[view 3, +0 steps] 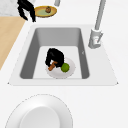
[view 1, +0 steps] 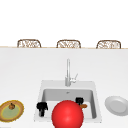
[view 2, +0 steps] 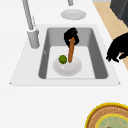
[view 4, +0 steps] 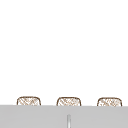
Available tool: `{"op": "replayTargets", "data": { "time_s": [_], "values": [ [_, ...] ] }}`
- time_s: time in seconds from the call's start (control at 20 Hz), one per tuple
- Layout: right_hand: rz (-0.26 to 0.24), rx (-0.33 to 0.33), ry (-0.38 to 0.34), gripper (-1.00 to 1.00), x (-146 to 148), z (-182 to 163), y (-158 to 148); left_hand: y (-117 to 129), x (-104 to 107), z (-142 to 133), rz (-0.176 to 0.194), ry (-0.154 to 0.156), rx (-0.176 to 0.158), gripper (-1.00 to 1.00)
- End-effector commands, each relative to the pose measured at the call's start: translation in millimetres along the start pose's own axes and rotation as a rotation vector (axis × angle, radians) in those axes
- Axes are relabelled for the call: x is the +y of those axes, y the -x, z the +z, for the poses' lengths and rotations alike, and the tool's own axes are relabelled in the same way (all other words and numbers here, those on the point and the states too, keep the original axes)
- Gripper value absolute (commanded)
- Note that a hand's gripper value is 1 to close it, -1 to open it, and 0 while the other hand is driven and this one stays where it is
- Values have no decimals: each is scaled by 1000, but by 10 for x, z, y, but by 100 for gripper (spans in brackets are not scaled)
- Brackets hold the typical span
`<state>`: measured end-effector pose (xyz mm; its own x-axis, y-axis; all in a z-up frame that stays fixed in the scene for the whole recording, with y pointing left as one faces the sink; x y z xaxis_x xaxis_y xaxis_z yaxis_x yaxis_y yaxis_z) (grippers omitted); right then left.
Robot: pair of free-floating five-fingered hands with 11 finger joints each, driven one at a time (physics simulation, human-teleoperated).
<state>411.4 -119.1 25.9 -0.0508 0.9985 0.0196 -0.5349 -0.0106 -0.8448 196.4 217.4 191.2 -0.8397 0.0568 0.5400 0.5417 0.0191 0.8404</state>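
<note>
Gripping an orange-brown carrot (view 2: 71, 51) near its upper end, the right hand (view 2: 71, 37) hangs inside the sink (view 2: 101, 62) with its fingers curled round the stick. The carrot's lower tip rests in a white bowl (view 2: 72, 68) on the sink floor, and the left side view shows the carrot nearly upright over that bowl. A small green lime (view 2: 62, 59) lies in the same bowl, at about 9 o'clock from the carrot's tip and just beside it. Seen from the front, the hand sits at roughly 2 o'clock from a large red ball (view 1: 67, 114), which covers the middle of the basin. The left hand (view 1: 41, 107) hovers at the sink's front left rim, about 9 o'clock from the ball, its fingers bent downward and holding nothing. On the counter to the left stands a yellow-rimmed plate (view 1: 17, 112) with a small brown item (view 1: 11, 106) on it, too small to identify. On the counter to the right, at 3 o'clock from the sink, lies a grey plate (view 1: 116, 105) with nothing on it. A faucet (view 1: 68, 72) rises at 12 o'clock behind the basin, and three wicker chair backs (view 1: 68, 44) line the counter's far edge.
</note>
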Motion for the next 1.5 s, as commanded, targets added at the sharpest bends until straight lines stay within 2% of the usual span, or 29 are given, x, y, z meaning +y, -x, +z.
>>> {"op": "replayTargets", "data": {
  "time_s": [0.0, 0.45, 0.75, 0.95, 1.45],
  "values": [
    [3, -5, 0, 100, -267, 159, 54, 0, 0, 0, 0, 0, 0, 0],
    [4, -30, -1, 100, -822, 531, 304, 0, 0, 0, 0, 0, 0, 0],
    [-6, -29, 0, 100, -1082, 724, 572, 0, 0, 0, 0, 0, 0, 0],
    [-26, -19, -15, 100, -1214, 894, 800, 0, 0, 0, 0, 0, 0, 0],
    [-22, -16, -33, 100, -1482, 1372, 1337, 0, 0, 0, 0, 0, 0, 0]
  ]
}}
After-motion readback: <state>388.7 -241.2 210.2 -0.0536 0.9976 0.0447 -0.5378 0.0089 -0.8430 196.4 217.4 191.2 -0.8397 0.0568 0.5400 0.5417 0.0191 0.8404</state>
